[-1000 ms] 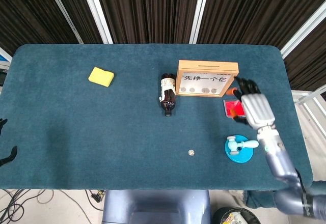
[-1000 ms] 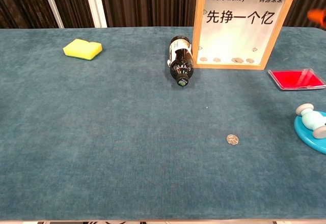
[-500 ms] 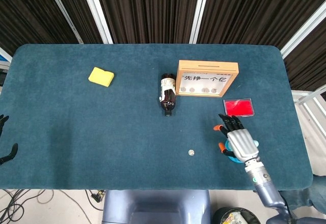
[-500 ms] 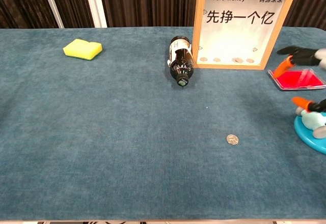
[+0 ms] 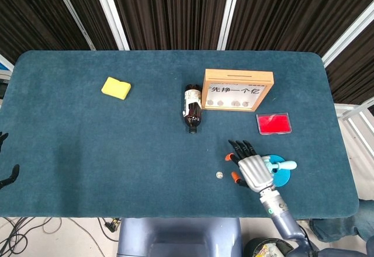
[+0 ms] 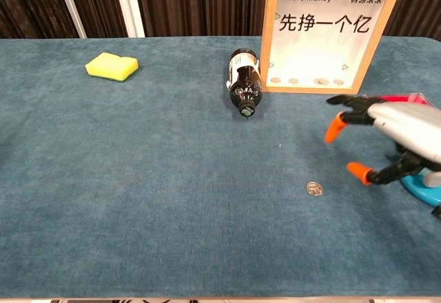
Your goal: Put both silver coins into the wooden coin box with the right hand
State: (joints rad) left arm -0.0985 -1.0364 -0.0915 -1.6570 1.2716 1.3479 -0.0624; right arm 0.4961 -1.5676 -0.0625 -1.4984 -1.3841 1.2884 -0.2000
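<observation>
- The wooden coin box (image 5: 237,89) stands upright toward the far side of the blue worktop (image 5: 87,146), its white front panel printed with dark characters and "More Money" legible in the chest view; small round coins show along the bottom of its window.
- One silver coin (image 5: 219,174) lies flat on the worktop, well in front of the coin box and slightly to its left, nothing touching it. A second loose coin is not something I can pick out.
- The right hand (image 5: 252,167) hovers in front of the coin box, just to the right of the coin, with its fingers (image 6: 335,125) spread apart and holding nothing; orange tips show on two of them, and in the chest view the hand sits above the worktop, apart from the coin.
- A round blue dish (image 5: 283,176) carrying a pale blue and white piece lies in front of the coin box and to its right, partly covered by the right hand.
- A flat red card (image 5: 273,123) lies just in front of the coin box's right end.
- A dark bottle (image 5: 192,107) lies on its side just left of the coin box, its cap pointing toward the near edge.
- A yellow sponge (image 5: 115,87) sits well to the left of the coin box.
- Of the left hand (image 5: 5,160), only dark fingertips show at the edge of the head view, far left of the coin box; how they are set I cannot tell.
</observation>
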